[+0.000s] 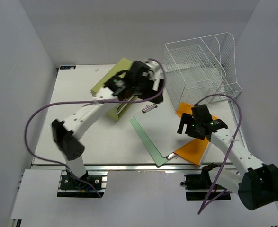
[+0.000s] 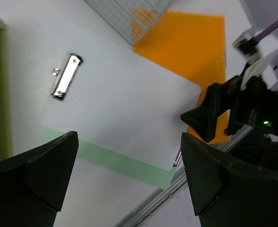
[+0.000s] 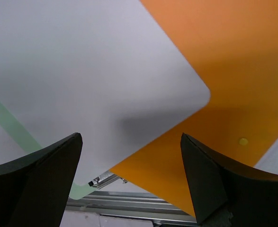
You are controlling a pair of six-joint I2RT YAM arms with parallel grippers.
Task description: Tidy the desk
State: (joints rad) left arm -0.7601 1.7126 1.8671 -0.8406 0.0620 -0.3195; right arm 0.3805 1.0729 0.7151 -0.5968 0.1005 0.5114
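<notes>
On the desk (image 1: 82, 101), the right gripper (image 3: 130, 138) is hovering open directly over the clipboard's (image 2: 124, 109) near corner, its length running toward the equally open left gripper (image 2: 129, 138).

1. The left arm (image 1: 84, 115) has white links and black joints; its black base (image 1: 79, 181) is at 7 o'clock in the top view.
2. The right arm (image 1: 233, 151) has the same colours, with a large rounded black housing at 4 o'clock.
3. A purple cable (image 1: 32, 118) runs along each arm.
4. Small green lights (image 1: 196, 124) shine on the black wrists.
5. The left gripper (image 2: 129, 177) and the right gripper (image 3: 129, 177) have thick matte black fingers (image 3: 39, 184).
</notes>
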